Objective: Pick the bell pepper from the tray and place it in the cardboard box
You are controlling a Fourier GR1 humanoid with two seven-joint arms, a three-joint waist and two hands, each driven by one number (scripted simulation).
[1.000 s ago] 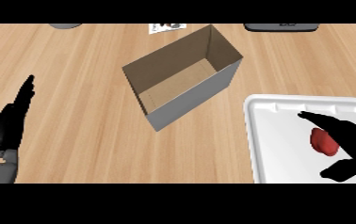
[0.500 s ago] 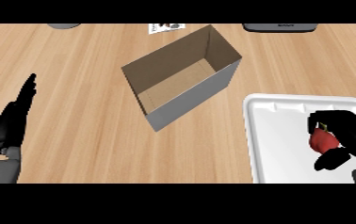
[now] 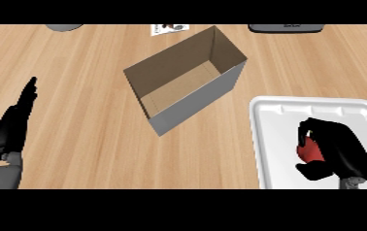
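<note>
Where my right hand (image 3: 335, 147) curls over the white tray (image 3: 276, 142), a good part of the red bell pepper (image 3: 309, 152) shows, but I cannot tell which way it points or how its long axis lies. It sits on the tray toward the right side, under my palm, with my fingers (image 3: 315, 128) wrapped round its far side and my thumb hooked beneath its near side. That hand is closed around the pepper; I cannot tell whether the pepper rests on the tray or is clear of it.

My left hand (image 3: 16, 123) shows at the left edge of the view, fingers straight and pointing away from me, holding nothing and touching nothing on the wooden tabletop (image 3: 86, 70).

One cardboard box (image 3: 188, 82) stands open in the middle of the tabletop, turned at a slant, its long axis running from near left to far right. Its brown inside is bare and its grey outer walls face me. It is well apart from my left hand and near the tray's far left corner, not touching it.

I count one pepper, one tray and one box. Along the far edge lie one small printed card (image 3: 169, 28), part of one grey round thing (image 3: 64, 27) and part of one dark flat thing (image 3: 285, 27).
</note>
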